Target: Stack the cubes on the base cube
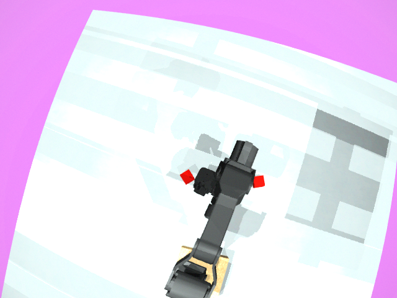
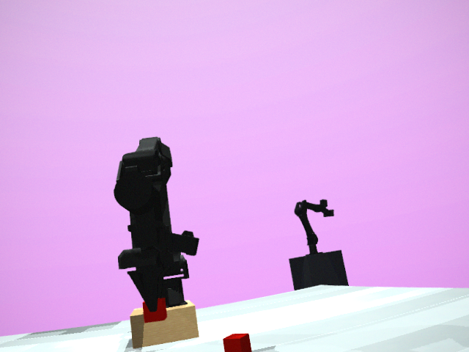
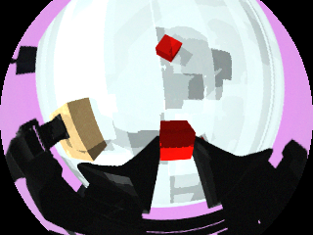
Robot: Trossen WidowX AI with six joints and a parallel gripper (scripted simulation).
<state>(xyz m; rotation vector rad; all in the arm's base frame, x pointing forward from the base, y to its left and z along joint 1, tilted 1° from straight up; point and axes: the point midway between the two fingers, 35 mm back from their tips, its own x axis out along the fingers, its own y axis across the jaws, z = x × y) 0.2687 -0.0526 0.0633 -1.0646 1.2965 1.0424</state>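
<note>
My gripper (image 2: 153, 305) (image 3: 175, 139) is shut on a red cube (image 2: 160, 314) (image 3: 176, 128), held up above the table. The arm hides the held cube in the top view. A second red cube (image 1: 187, 176) (image 2: 237, 344) (image 3: 168, 48) rests on the table to the left of the arm in the top view. A third red cube (image 1: 258, 181) lies at the right of the arm there, partly covered by it. None of it shows in the wrist view. The cubes look alike, so I cannot tell which is the base cube by colour.
The arm stands on a wooden block (image 1: 221, 282) (image 2: 170, 328) (image 3: 83, 119). Another arm (image 2: 308, 227) stands far back on a dark box (image 2: 319, 270). Grey shadows and reflections cross the pale table (image 1: 80, 198).
</note>
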